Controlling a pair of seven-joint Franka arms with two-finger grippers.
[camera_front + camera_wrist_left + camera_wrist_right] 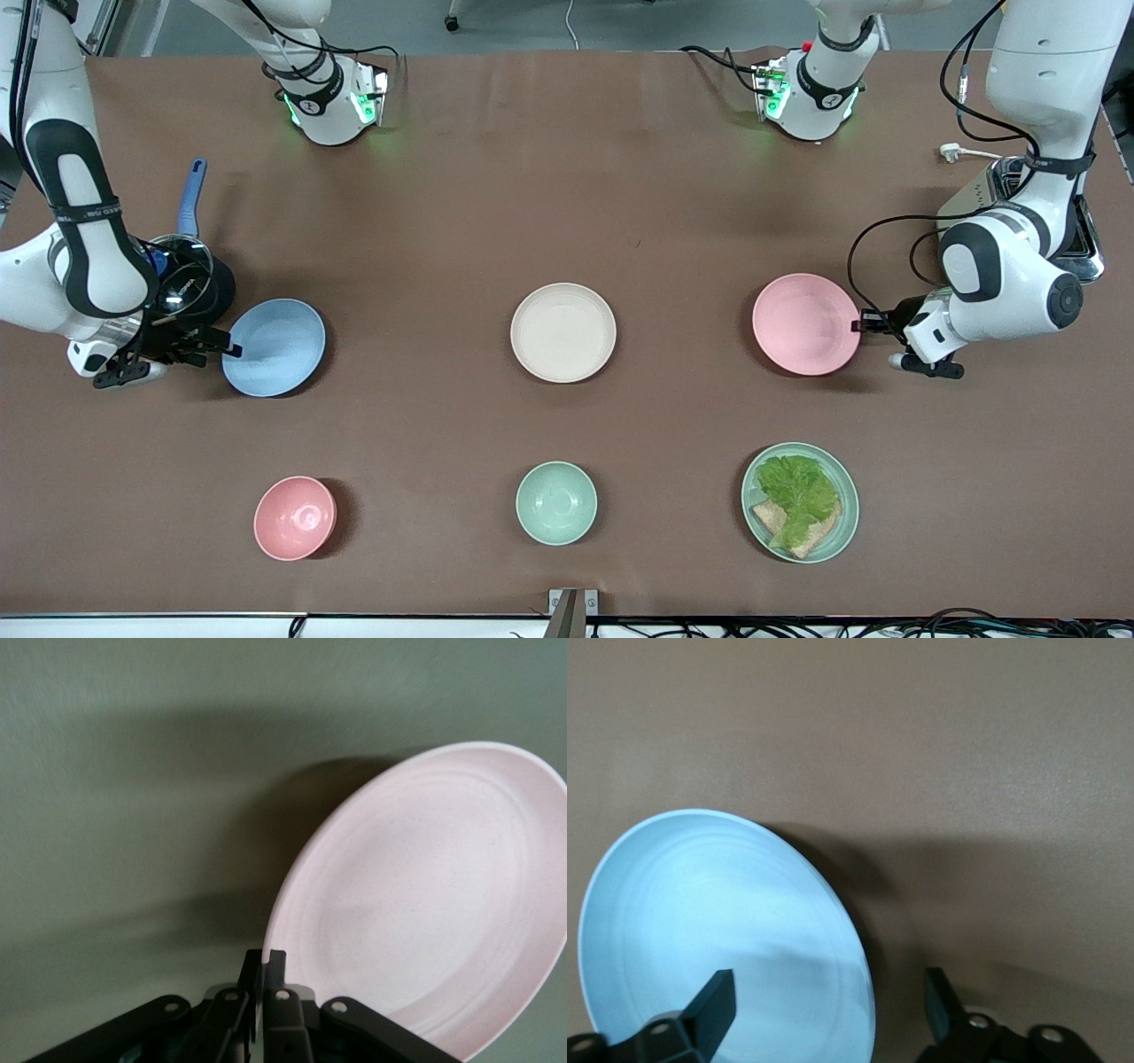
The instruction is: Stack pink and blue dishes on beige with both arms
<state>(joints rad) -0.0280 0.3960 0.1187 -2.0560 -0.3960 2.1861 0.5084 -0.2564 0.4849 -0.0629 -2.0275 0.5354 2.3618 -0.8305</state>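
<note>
Mint bowl [556, 502] nearest | left gripper [871, 322] clamps pink plate [805, 323] rim | right gripper [219, 346] spread astride blue plate [274, 346] rim | risk: thin-edge grip slipping before beige plate [563, 332].

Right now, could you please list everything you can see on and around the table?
Beige plate: one, cream, mid-table.
Pink plate: one, pale pink, tilted, toward the left arm's end.
Blue plate: one, light blue, flat, toward the right arm's end.
Pink bowl: one, nearer the camera than the blue plate.
Green bowl: one, mint, nearer the camera than the beige plate.
Green plate: one, mint, holding lettuce and bread.
Left gripper: shut on the pink plate's rim.
Right gripper: open, straddling the blue plate's rim.
</note>
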